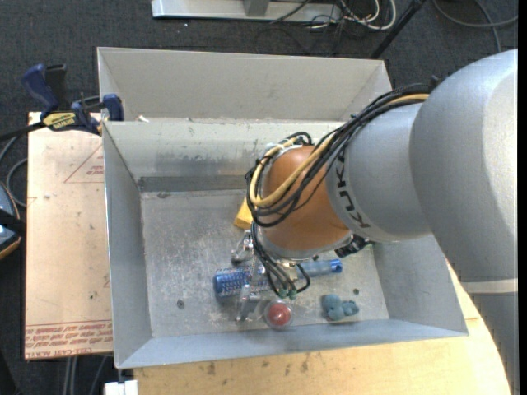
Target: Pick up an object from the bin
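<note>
Jaws stand low in the bin (123, 237), near the middle of its front edge, just beside a blue ribbed roll (231, 282) and a red ball (278, 313). Whether they are spread or pressed together I cannot tell. The risk, I think, is that the ball rolls away if a jaw pushes it, or that both things get caught together.

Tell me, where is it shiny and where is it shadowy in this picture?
In the camera view, the bin is brightest on its pale back wall. The orange cover on the wrist has a soft sheen on top. The arm darkens toward its underside, and it is dimmest beneath the cover, around the gripper.
</note>
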Robot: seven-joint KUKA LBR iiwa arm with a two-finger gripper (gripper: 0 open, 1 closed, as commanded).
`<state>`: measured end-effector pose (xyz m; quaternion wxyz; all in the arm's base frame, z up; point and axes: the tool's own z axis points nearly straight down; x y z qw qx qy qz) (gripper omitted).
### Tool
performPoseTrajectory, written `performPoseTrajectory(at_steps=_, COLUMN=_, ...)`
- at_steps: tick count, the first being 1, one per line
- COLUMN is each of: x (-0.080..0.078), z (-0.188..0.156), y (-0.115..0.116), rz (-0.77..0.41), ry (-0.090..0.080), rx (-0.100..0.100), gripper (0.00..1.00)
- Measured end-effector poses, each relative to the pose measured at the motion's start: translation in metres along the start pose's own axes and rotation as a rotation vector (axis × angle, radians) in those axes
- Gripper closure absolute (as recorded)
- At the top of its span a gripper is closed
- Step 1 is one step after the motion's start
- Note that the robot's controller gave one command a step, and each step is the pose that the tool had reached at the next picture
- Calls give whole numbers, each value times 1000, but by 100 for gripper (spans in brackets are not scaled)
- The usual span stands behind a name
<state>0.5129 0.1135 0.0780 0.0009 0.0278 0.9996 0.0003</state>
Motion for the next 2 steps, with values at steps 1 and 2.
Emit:
performPoseTrajectory(at_steps=1, x=-1, z=-4, y=3, rz=-4, ry=-2, rx=-2, gripper=100)
performPoseTrajectory(at_steps=2, x=-23, z=-139, y=-7, rz=-103, ry=-7, rx=-1, gripper=100)
